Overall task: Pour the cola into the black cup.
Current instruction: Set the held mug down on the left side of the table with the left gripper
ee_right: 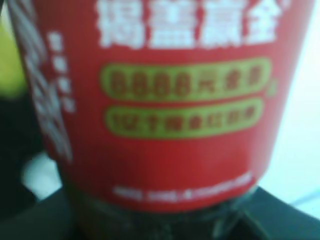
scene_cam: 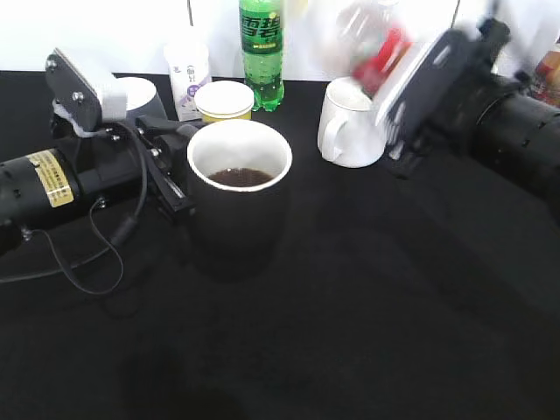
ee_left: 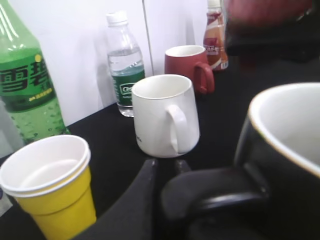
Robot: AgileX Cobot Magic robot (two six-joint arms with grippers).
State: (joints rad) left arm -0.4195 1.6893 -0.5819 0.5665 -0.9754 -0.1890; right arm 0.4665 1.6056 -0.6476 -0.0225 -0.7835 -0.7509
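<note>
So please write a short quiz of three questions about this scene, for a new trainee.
1. True or false: the black cup already contains some dark liquid.
2. Which gripper holds the cola bottle? A) left B) right
3. Fill in: the left gripper is at the cup's ____.

Key: 1 true; 2 B, the right gripper, whose wrist view is filled by the red label; 3 handle.

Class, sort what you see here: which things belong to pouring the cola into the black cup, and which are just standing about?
Belong to the job:
cola bottle, held by the right gripper
black cup, handle in the left gripper

Standing about:
green soda bottle
white mug
yellow paper cup
water bottle
red mug
</note>
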